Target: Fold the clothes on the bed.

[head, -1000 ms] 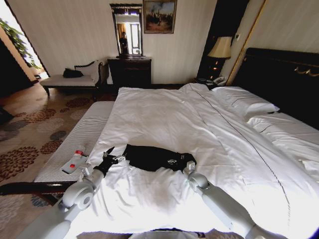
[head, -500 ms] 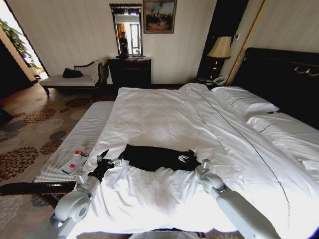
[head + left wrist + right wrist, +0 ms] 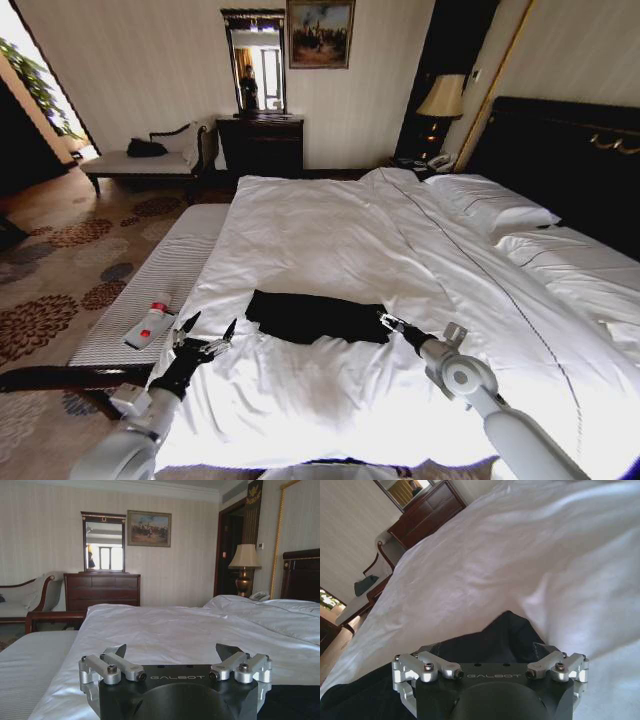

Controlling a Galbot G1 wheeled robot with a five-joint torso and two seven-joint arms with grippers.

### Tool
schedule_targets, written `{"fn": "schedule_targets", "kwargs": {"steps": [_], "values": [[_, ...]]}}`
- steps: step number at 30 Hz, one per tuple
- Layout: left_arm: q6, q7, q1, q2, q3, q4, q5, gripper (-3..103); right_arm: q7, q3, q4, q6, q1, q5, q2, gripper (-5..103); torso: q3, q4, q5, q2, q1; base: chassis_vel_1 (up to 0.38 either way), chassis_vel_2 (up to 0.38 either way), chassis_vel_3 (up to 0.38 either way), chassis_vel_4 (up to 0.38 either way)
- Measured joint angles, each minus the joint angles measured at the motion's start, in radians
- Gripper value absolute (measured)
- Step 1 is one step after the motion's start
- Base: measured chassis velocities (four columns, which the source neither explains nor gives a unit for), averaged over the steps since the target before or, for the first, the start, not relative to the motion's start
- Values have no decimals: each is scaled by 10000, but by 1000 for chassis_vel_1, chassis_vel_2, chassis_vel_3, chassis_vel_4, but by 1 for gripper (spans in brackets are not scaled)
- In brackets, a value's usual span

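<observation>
**Folded T-shirt on the bed, both grippers released**

The black T-shirt [image 3: 315, 316] lies as a flat folded band on the white duvet of the bed [image 3: 400, 250], near its foot edge. The left gripper [image 3: 205, 334], fingers spread and empty, hovers beside the shirt's left end, apart from it. The right gripper [image 3: 390, 321], also spread and empty, sits at the shirt's right end. A white bottle [image 3: 150, 322] rests on the striped bench [image 3: 170, 270].
</observation>
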Motion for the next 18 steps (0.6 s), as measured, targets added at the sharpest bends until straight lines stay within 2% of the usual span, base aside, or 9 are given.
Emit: {"fn": "schedule_targets", "kwargs": {"steps": [1, 5, 18], "values": [[20, 23, 81, -31, -57, -42, -39, 100, -89, 54, -93, -68, -23, 17, 88, 100, 0, 5, 0, 0, 0, 0, 0, 0, 0], [50, 32, 113, -42, -81, -65, -85, 100, -199, 106, -414, -226, 77, 18, 322, 100, 0, 1, -1, 0, 0, 0, 0, 0, 0], [73, 32, 67, -29, -53, -48, -107, 100, -434, -17, -1264, -452, 372, 252, 376, 100, 0, 2, -3, -1, 1, 0, 0, 0, 0]]}}
